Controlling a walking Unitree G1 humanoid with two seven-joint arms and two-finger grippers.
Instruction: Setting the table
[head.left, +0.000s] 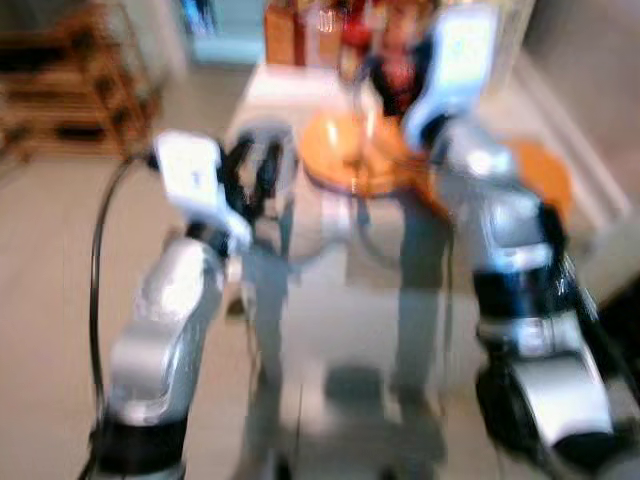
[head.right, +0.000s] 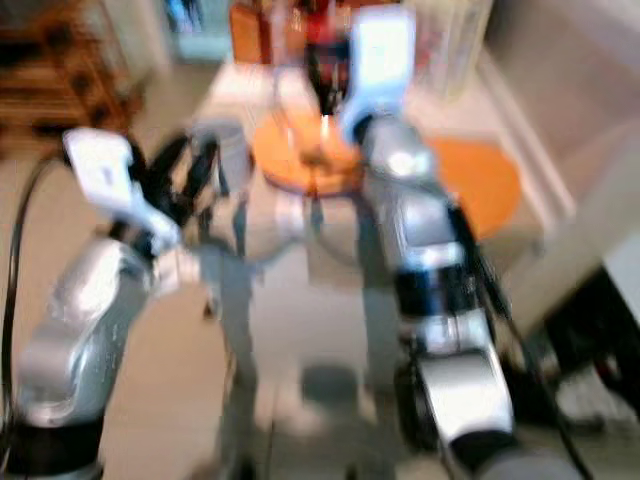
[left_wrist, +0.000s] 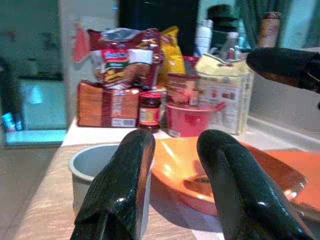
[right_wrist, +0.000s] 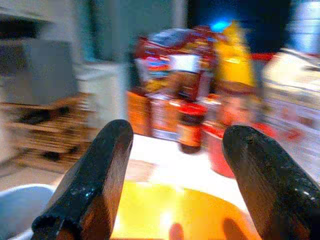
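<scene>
The orange bowl (left_wrist: 220, 175) sits on the table (left_wrist: 40, 220), at its middle in the head views, with the grey cup (left_wrist: 92, 167) just beside it on the left and an orange mat (head.left: 545, 175) to its right. The bowl looks rigid and light, probably plastic, with a smooth, likely slippery wall; take hold at the rim, one finger inside and one outside. It stands upright, mouth up, and being round it has no long axis; any point on the near rim serves. The cup also stands mouth up and looks stiff; grip it across the wall or over the rim. The left gripper (left_wrist: 175, 185) hovers near the cup and bowl, fingers apart and empty. The right gripper (right_wrist: 175, 200) hangs over the bowl, fingers wide apart and empty. Food packets (left_wrist: 130, 65) and a jar (left_wrist: 149, 110) crowd the far edge. The head views are blurred, so exact clearances cannot be judged.
</scene>
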